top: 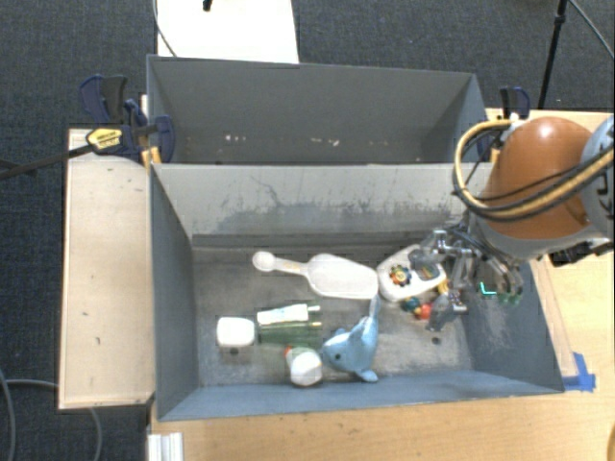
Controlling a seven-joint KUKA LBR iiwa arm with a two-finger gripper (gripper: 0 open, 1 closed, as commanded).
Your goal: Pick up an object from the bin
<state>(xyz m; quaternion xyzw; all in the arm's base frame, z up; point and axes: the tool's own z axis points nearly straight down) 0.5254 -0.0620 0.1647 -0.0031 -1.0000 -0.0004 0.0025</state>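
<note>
My gripper (454, 281) is low over the right part of the bin floor, under the orange cover. Right beside it, on its left and touching or nearly touching, lies a white toy with small coloured beads (404, 279). Whether the toy sits inside the gripper I cannot tell. A white plastic scoop (327, 274) lies to the left of the toy, its handle pointing left. A blue plush dolphin (354, 347) rests in front of the scoop, near the front wall.
Further left lie a clear green bottle with a white label (288, 323), a small white block (235, 331) and a white round cap (306, 368). The bin's right wall slopes up close behind the gripper.
</note>
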